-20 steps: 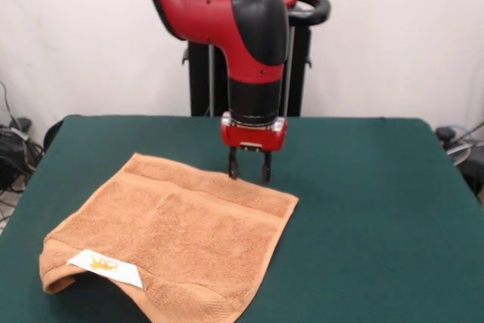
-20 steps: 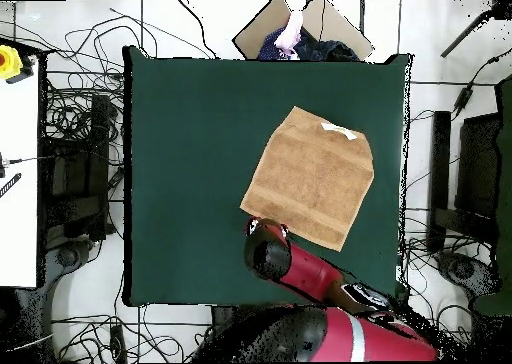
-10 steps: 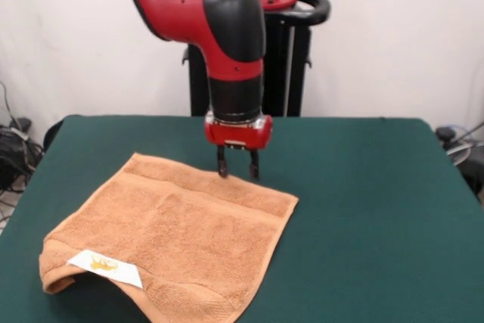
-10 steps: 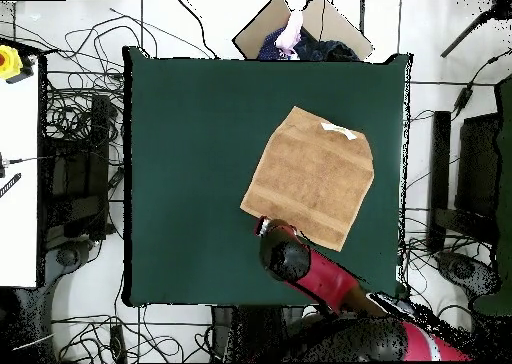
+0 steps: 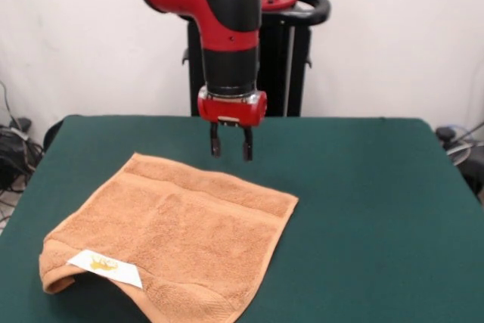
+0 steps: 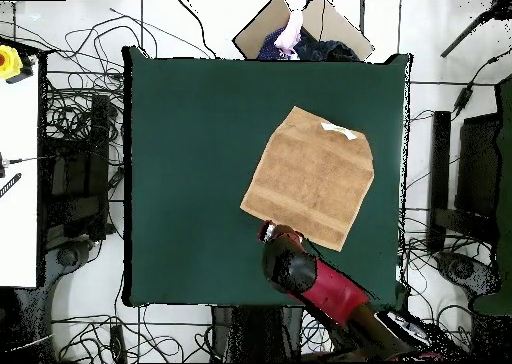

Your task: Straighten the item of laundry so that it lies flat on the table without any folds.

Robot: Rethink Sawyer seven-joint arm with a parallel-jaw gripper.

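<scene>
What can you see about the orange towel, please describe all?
The towel is orange-tan terry with woven border bands, spread mostly flat on the green table, set diagonal to its edges. The near left corner, by a white label with yellow print, is curled under. Only the table touches it; the open gripper hangs above its far edge.

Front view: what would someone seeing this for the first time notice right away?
The orange-tan hand towel stands out on the dark green table, spread nearly flat at the picture's lower left. Its near-left corner by the white label is curled under. Above the towel's far edge hangs the red and black arm's gripper, open and empty.
</scene>
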